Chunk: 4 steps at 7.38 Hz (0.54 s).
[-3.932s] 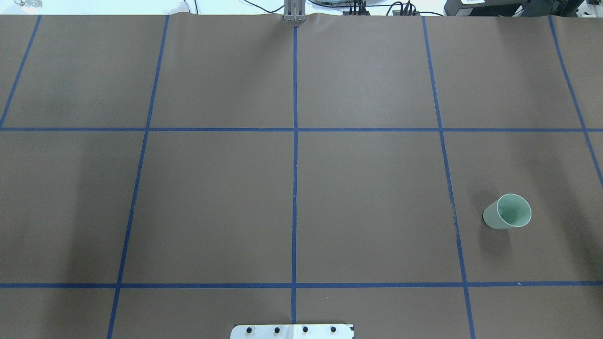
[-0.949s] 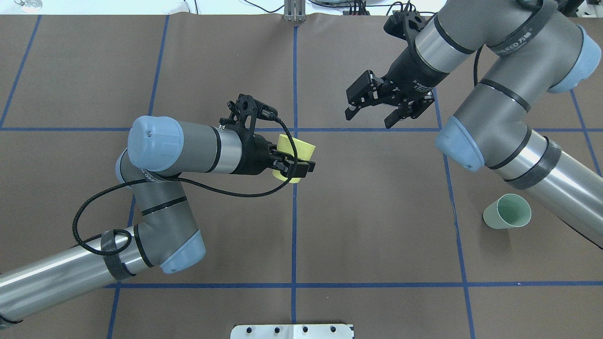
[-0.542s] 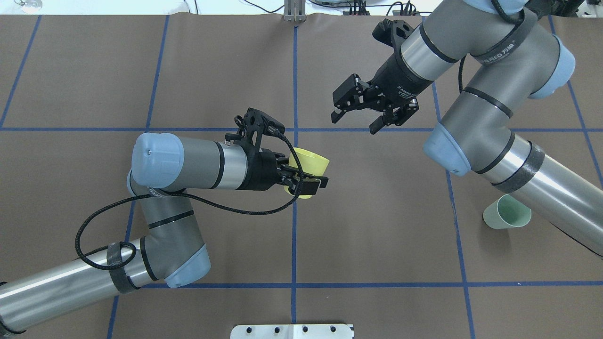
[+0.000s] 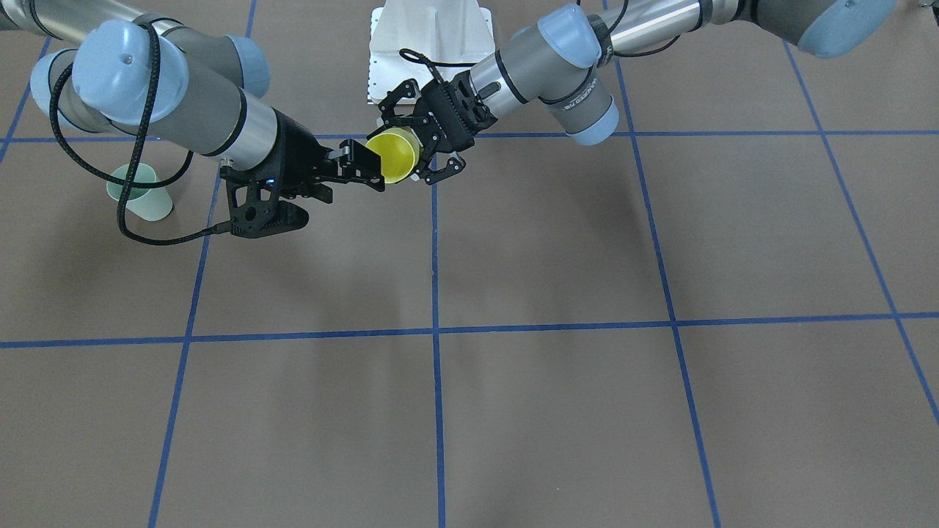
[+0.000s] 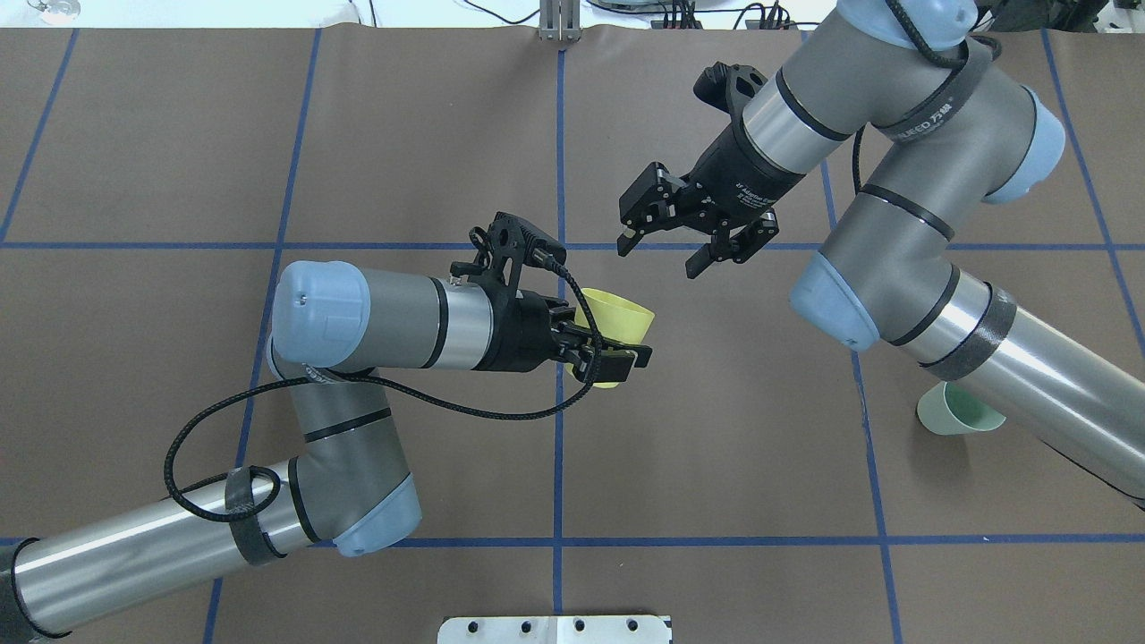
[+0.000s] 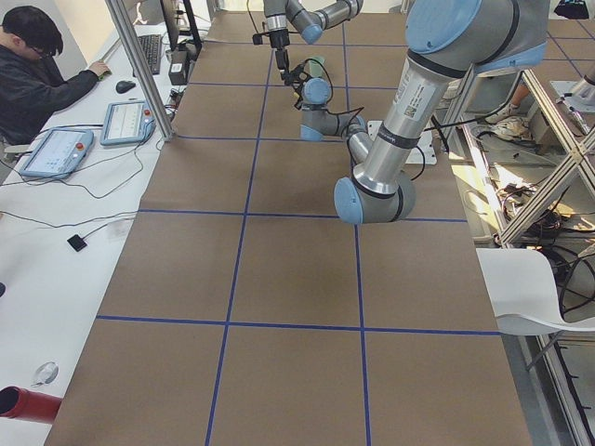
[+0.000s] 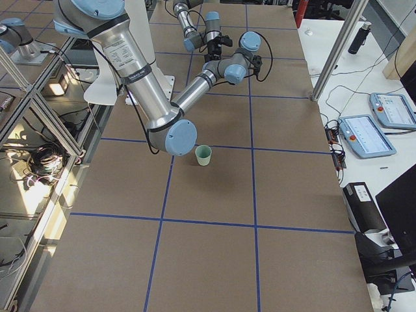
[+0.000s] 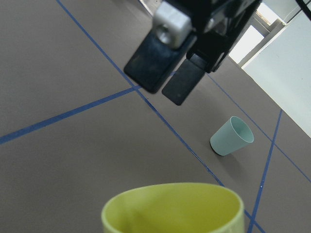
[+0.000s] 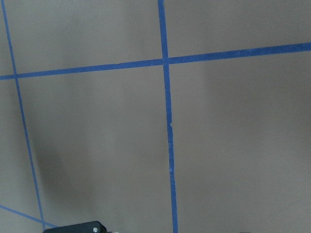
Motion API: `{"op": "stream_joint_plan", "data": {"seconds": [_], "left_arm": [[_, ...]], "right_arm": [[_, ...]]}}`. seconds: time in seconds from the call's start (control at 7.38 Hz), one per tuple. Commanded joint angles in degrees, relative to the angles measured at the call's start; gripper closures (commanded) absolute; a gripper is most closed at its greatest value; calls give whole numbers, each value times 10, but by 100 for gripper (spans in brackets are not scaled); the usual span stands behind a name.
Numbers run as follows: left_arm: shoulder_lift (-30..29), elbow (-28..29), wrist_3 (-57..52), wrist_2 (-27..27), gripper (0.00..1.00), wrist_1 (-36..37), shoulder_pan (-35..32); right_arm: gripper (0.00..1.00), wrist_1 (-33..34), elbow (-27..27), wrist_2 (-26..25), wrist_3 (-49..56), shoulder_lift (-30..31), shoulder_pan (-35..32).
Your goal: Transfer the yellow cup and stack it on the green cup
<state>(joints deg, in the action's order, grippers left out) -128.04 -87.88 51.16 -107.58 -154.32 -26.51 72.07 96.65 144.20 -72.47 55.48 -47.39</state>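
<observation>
My left gripper (image 5: 622, 347) is shut on the yellow cup (image 5: 619, 317) and holds it above the table near the centre line, tilted with its rim pointing away from me. The front view shows the left gripper (image 4: 424, 143) and the cup's open mouth (image 4: 394, 155). The cup's rim fills the bottom of the left wrist view (image 8: 172, 208). My right gripper (image 5: 660, 253) is open and empty, just beyond the cup and apart from it; it also shows in the front view (image 4: 353, 182). The green cup (image 5: 955, 413) stands upright at the right, partly under my right forearm, and is seen again (image 4: 139, 192) (image 8: 232, 136) (image 7: 203, 155).
Brown table cover with a blue tape grid (image 5: 560, 402). A white base plate (image 5: 555, 629) sits at the near edge. A metal post (image 5: 560, 22) stands at the far edge. An operator (image 6: 37, 79) sits at a side desk with tablets.
My left arm has carried the yellow cup to the right and toward me. My right gripper, still open, has moved left and closer to the cup. The green cup has not moved.
</observation>
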Motion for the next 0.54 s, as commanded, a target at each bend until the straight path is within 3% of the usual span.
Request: {"op": "stream_joint_plan", "data": {"seconds": [0.0,0.41], "left_arm": [[-8,2,0,1,100,1,1],[-12,9,-4,1,100,0,-1]], "right_arm": [[11,0,1,19,-8,1,4],[18,0,3,25,-13,6,7]]}}
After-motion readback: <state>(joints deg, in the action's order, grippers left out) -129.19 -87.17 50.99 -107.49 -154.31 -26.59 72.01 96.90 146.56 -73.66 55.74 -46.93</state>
